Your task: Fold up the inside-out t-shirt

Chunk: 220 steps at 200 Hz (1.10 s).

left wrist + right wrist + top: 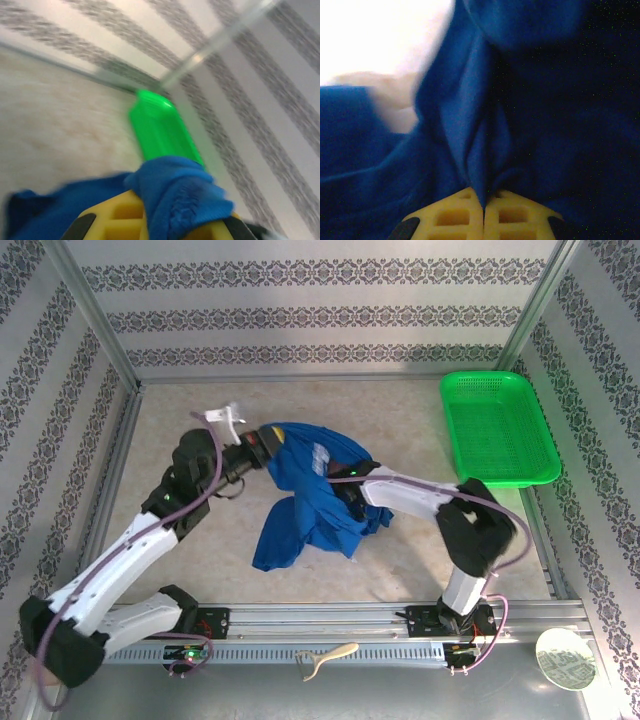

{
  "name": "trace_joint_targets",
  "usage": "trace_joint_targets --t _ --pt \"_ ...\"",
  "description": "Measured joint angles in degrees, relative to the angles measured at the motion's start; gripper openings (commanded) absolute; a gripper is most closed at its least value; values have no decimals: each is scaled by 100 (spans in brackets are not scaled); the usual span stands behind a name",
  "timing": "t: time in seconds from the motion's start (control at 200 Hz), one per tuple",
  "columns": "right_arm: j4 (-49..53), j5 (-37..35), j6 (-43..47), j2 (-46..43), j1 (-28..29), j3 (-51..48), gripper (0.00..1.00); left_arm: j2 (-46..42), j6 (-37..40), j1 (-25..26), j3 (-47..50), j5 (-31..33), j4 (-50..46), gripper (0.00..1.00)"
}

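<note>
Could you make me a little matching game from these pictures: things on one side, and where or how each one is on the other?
Things:
1. blue t-shirt
2. green mesh basket
3. left gripper
4. right gripper

Places or states:
a. far right corner of the table
b. shut on a fold at the shirt's right side
c. bunched up mid-table
d. shut on the shirt's far left end

Pairs: 1-c, 2-a, 3-d, 4-b.

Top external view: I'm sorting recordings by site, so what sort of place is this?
Probably a lab test enclosure: wallpapered panels in a metal frame, robot arms bolted to a rail, and a beige tabletop.
</note>
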State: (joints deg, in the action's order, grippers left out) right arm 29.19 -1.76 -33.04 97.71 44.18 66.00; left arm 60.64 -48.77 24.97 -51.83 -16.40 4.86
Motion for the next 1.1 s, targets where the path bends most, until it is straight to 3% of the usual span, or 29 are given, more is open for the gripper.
trace_joint_targets --t 0.08,0.16,0.265,0.4,0.515,0.58,0.675,0.814,0.954,1.099 --pt "31 173 160 -717 57 -17 0 782 -452 -955 273 -358 525 0" --pt "26 321 243 -1379 70 -22 0 1746 -699 -1528 365 -608 769 0" --pt "101 501 295 -2011 37 -35 0 2564 -739 -1681 374 -920 763 0" --pt "199 708 212 -2398 -146 70 0 2841 -649 -1644 374 -1287 767 0" --pt "81 938 17 -2448 -437 358 0 2918 -476 -1646 374 -1644 824 45" --pt "-94 1032 -92 -2448 -570 468 0 2894 -334 -1648 396 -1834 848 63" --pt "-463 1121 -247 -2441 -708 490 0 2542 -39 -1648 437 -2028 634 76" --pt "-1014 1134 -426 -2385 -809 372 0 1292 444 -1644 376 -2184 28 80" --pt "-1550 1169 -691 -2243 -848 138 0 170 581 -1128 155 -2046 -160 81" --pt "-2000 1248 -1104 -2031 -938 92 0 92 748 656 120 -1292 -136 81"
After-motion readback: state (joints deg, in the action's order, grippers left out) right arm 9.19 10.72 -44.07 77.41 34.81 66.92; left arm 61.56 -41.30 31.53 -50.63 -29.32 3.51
